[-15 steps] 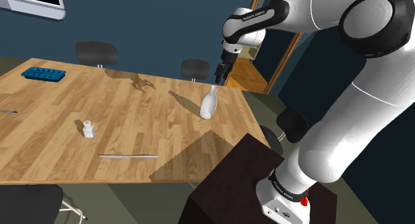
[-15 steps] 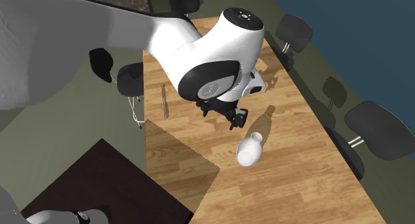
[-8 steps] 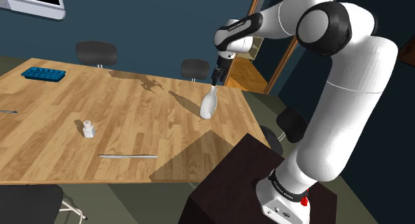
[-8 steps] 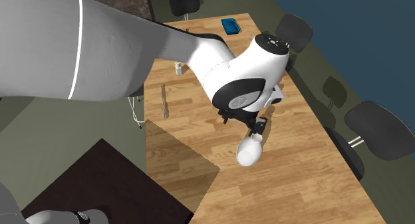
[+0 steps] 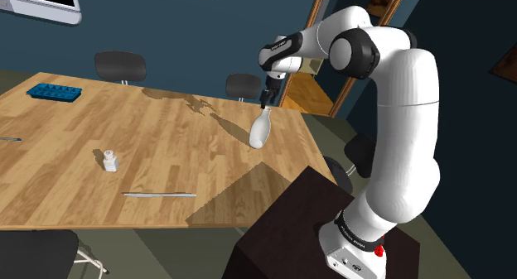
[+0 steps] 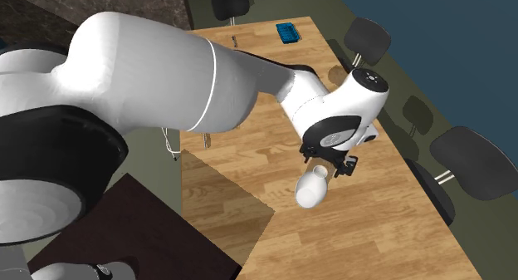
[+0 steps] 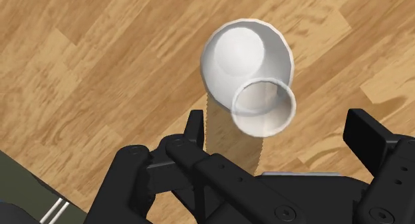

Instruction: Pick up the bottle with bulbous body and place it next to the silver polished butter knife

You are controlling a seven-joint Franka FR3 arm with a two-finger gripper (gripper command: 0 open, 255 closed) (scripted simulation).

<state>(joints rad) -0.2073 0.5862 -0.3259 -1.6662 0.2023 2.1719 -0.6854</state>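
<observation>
Moved: our gripper [image 5: 266, 98] has dropped to the bottle [image 5: 260, 131] neck.
Claw: released, straddling the neck untouched.
Advice: we centre, lower, then clench.

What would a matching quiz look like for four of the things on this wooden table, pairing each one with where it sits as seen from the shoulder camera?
Things:
1. white bottle
2. blue tray
3. butter knife
4. small white container

Places:
A. lying flat near the near edge of the table
B. standing with its neck just under the open gripper
C. at the far end, toward the shoulder view's left
D. standing alone between the tray and the knife

Pairs: 1-B, 2-C, 3-A, 4-D
</observation>
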